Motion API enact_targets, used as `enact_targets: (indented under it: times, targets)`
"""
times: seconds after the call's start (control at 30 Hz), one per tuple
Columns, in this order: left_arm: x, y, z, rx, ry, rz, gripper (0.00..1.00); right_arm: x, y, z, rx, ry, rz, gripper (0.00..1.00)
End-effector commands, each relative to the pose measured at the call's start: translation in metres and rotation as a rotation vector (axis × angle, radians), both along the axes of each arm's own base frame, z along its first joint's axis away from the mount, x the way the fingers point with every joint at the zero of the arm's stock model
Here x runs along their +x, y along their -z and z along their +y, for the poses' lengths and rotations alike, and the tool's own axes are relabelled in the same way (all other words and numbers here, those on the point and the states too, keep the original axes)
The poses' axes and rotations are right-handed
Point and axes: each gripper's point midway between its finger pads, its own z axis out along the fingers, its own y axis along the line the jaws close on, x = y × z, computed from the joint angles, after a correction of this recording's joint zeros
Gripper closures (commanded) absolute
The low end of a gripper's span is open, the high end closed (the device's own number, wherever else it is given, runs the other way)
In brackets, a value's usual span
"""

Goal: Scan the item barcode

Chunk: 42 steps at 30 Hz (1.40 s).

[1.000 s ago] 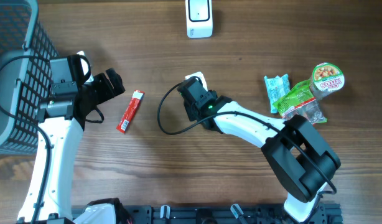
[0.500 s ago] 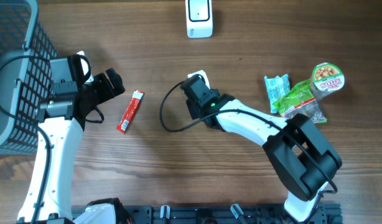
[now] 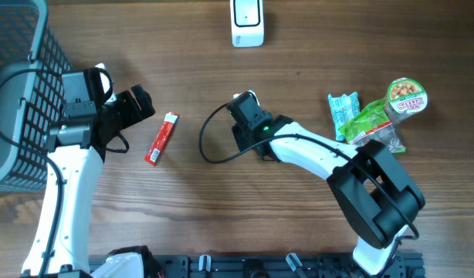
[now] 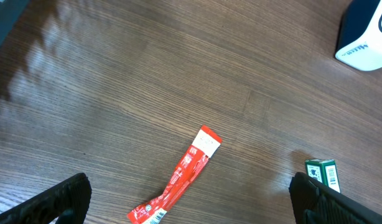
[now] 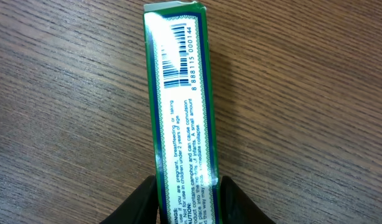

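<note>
A long green and white box [image 5: 178, 93] lies flat on the wooden table, its barcode [image 5: 177, 53] face up at the far end. My right gripper [image 5: 188, 199] is closing on its near end, one black finger [image 5: 144, 202] at each long side. From overhead only the box's tip [image 3: 246, 97] shows beyond the right gripper [image 3: 243, 114]. The white scanner [image 3: 247, 19] stands at the table's far edge. My left gripper [image 3: 137, 104] hangs wide open and holds nothing, above a red sachet [image 4: 181, 177] that lies between its fingertips in the left wrist view.
A grey wire basket [image 3: 21, 93] stands at the far left. At the right lie green snack packets [image 3: 368, 120], a pale green packet [image 3: 343, 108] and a lidded cup [image 3: 407, 96]. The right arm's cable [image 3: 210, 150] loops over the table.
The right gripper's jaws have narrowed onto the green box and it has shifted slightly to the right. The left arm and the red sachet have not moved.
</note>
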Motion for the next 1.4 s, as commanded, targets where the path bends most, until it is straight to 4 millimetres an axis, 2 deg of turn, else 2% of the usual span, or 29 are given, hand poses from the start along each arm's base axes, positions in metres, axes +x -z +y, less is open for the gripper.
enact_targets:
  times: [0.0,0.13,0.23,0.43,0.57,0.73,0.87,1.0,1.1,1.23,1.3,1.37]
  targets:
    - [0.003,-0.006,-0.002,-0.004,0.008,-0.017,0.0,-0.003,0.013,-0.001,-0.011,-0.011,0.026,0.67]
    - [0.003,-0.006,-0.002,-0.004,0.008,-0.017,0.0,-0.002,0.011,-0.001,-0.008,-0.01,0.02,0.7]
    - [0.003,-0.006,-0.002,-0.004,0.008,-0.017,0.0,0.0,0.006,0.001,0.0,-0.013,0.009,0.83]
    - [0.003,-0.006,-0.002,-0.004,0.008,-0.017,0.0,0.0,-0.004,0.001,0.011,-0.018,-0.001,0.82]
    - [0.003,-0.006,-0.002,-0.004,0.008,-0.017,0.0,0.001,-0.027,0.009,0.064,-0.057,-0.024,0.83]
    - [0.003,-0.006,-0.002,-0.004,0.008,-0.017,0.0,-0.002,-0.079,0.025,0.215,-0.119,-0.016,0.84]
    - [0.003,-0.006,-0.002,-0.004,0.008,-0.017,0.0,0.0,-0.132,0.022,0.293,-0.143,0.033,0.85]
    - [0.003,-0.006,-0.002,-0.004,0.008,-0.017,0.0,0.007,-0.194,0.016,0.336,-0.186,0.044,0.87]
    - [0.003,-0.006,-0.002,-0.004,0.008,-0.017,0.0,0.013,-0.248,0.01,0.351,-0.19,-0.012,0.87]
    - [0.003,-0.006,-0.002,-0.004,0.008,-0.017,0.0,0.014,-0.319,0.012,0.411,-0.215,-0.115,0.85]
    - [0.003,-0.006,-0.002,-0.004,0.008,-0.017,0.0,0.01,-0.346,0.019,0.473,-0.252,-0.134,0.85]
    - [0.003,-0.006,-0.002,-0.004,0.008,-0.017,0.0,0.006,-0.359,0.028,0.557,-0.302,-0.109,0.86]
